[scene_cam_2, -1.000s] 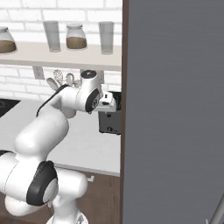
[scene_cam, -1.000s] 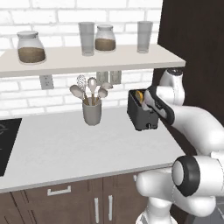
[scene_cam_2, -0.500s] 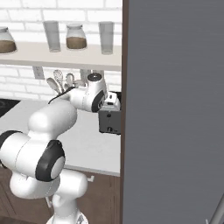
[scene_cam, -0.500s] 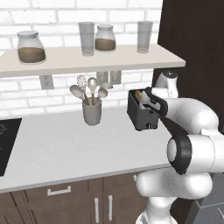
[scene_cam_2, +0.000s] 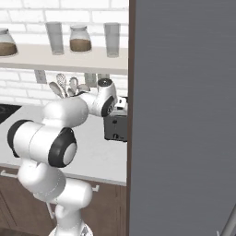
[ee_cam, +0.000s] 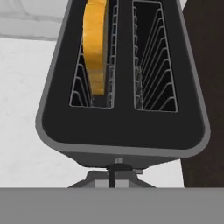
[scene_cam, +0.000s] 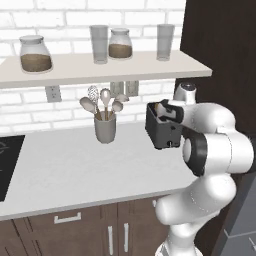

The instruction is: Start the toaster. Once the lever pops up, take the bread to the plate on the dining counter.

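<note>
Standing on the smooth pale worktop (scene_cam: 75,170), the boxy matte-black toaster (scene_cam: 161,131) bears no readable writing; wire racks line both slots, and the golden-crusted bread (ee_cam: 96,43) sits upright in one. Just above its end, the gripper (scene_cam: 169,113) has its fingers together, holding nothing.

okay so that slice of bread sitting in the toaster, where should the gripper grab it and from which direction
Probably by the top crust edge of the bread, coming straight down from above. It stands on edge in one slot of the toaster, wire guides close against both flat faces, so only that rim is reachable. The gripper is shut, so it would need opening first.
</note>
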Controlling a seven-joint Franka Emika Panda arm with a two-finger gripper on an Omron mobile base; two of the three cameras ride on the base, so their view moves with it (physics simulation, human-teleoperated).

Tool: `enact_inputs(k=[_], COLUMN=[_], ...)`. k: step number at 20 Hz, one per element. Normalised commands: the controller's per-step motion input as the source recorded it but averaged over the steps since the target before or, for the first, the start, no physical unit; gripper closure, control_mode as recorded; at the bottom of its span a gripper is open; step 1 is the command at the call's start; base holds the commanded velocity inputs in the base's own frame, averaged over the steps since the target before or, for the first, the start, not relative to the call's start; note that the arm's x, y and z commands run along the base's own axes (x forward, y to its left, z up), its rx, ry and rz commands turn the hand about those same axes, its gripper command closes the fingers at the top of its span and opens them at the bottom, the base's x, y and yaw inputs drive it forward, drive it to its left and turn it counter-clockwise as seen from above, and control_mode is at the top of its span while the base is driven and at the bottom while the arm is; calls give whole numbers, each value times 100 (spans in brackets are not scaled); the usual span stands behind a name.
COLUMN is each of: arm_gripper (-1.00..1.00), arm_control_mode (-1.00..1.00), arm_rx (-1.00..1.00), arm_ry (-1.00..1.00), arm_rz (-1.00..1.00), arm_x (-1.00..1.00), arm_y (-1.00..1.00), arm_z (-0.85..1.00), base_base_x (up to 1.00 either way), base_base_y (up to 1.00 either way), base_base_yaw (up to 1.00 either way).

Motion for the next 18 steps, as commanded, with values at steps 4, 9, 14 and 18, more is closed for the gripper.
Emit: enact_inputs(k=[4, 9, 14, 18], arm_gripper=[100, 100, 100, 100], arm_control_mode=[-100, -100, -100, -100], arm_rx=[-1, -1, -1, 0], arm_ry=[0, 0, 0, -1], arm_rz=[0, 0, 0, 0], arm_x=[19, 1, -1, -20], arm_y=[-7, -9, -11, -18], arm_z=[-28, -29, -28, -22], base_base_x=[0, 0, 0, 0], base_base_y=[0, 0, 0, 0], base_base_yaw=[0, 0, 0, 0])
